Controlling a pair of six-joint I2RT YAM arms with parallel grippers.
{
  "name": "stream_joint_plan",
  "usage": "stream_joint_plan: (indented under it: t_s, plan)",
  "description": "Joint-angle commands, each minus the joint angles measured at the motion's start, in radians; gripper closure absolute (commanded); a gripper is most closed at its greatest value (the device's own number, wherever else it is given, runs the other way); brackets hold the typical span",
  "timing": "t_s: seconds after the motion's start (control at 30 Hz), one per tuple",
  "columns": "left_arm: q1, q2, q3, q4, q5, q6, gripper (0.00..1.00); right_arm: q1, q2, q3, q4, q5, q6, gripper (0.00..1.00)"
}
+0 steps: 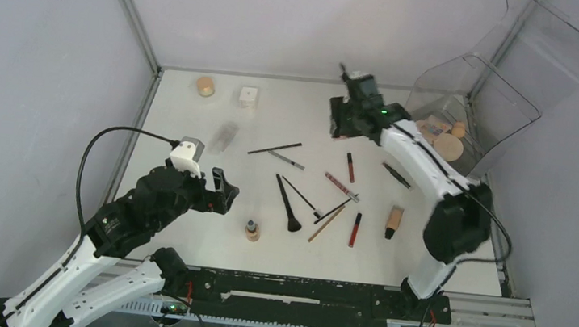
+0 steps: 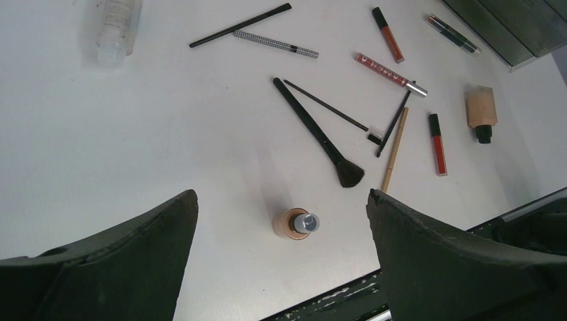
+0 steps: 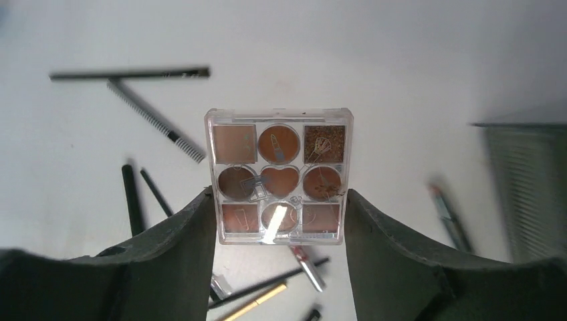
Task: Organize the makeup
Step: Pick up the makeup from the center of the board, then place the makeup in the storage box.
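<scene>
My right gripper [image 3: 279, 197] is shut on a square clear palette [image 3: 279, 175] of brown shades, its pads against the two sides. It holds the palette above the table, at the back near the organizer [image 1: 505, 89], where the right gripper [image 1: 354, 115] hides it in the top view. The rest of the makeup lies mid-table: a black brush [image 1: 288, 204], thin pencils [image 1: 275, 148], red lip tubes [image 1: 355, 229] and a lying tan bottle [image 1: 394, 220]. My left gripper [image 2: 281, 207] hangs open above a small upright tan bottle [image 2: 296, 224], not touching it.
A white cube jar [image 1: 248, 97] and a round beige piece [image 1: 206, 86] sit at the back left, with a clear bottle [image 1: 224, 136] lying nearer. Beige compacts [image 1: 450, 148] rest inside the organizer. The black rail [image 1: 297, 290] runs along the near edge.
</scene>
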Motion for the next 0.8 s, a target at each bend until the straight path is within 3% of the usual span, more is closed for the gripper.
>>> stream_joint_plan:
  t_s: [0.0, 0.17, 0.3, 0.67, 0.77]
  plan:
    - [0.005, -0.001, 0.009, 0.026, 0.011, -0.011, 0.00, -0.131, -0.237, -0.058, 0.000, 0.069, 0.008, 0.56]
    - [0.005, 0.011, 0.006, 0.044, 0.017, -0.009, 0.00, -0.312, -0.377, -0.100, -0.025, 0.156, -0.011, 0.56]
    - [0.005, 0.024, 0.009, 0.059, 0.029, -0.004, 0.00, -0.441, -0.397, -0.102, -0.031, 0.197, 0.024, 0.56]
    - [0.005, 0.035, 0.026, 0.029, 0.028, 0.016, 0.00, -0.602, -0.265, -0.055, 0.000, 0.348, 0.048, 0.53]
    - [0.005, 0.027, 0.018, 0.019, 0.020, 0.017, 0.00, -0.607, -0.229, -0.040, -0.023, 0.422, 0.057, 0.44]
